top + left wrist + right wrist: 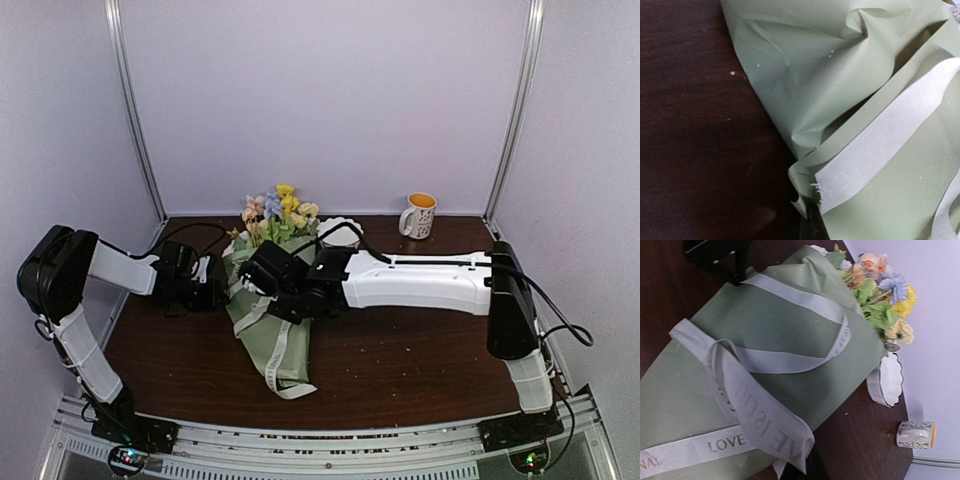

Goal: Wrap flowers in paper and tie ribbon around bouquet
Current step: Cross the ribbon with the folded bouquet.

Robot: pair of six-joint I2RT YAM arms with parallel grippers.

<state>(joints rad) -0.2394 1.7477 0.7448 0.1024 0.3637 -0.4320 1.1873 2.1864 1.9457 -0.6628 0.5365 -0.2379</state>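
Observation:
The bouquet lies on the dark table, its sage-green paper [262, 340] [805, 65] [770, 325] rolled into a cone. The pastel flowers [278, 210] [885, 295] stick out at the far end. A cream ribbon [280, 360] [890, 135] [750, 405] printed with "LOVE" crosses and loops over the cone. My left gripper [222, 280] [812, 215] sits at the cone's left edge, shut where the ribbon's frayed end and a paper fold meet. My right gripper [262, 272] [800, 472] hovers over the cone's middle, shut on a folded ribbon loop.
A white scalloped bowl [340, 232] [887, 382] stands just right of the blossoms. An orange-lined mug [419, 215] [915, 435] sits at the back right. The right arm stretches across the table [420, 350]. Walls enclose the back and sides.

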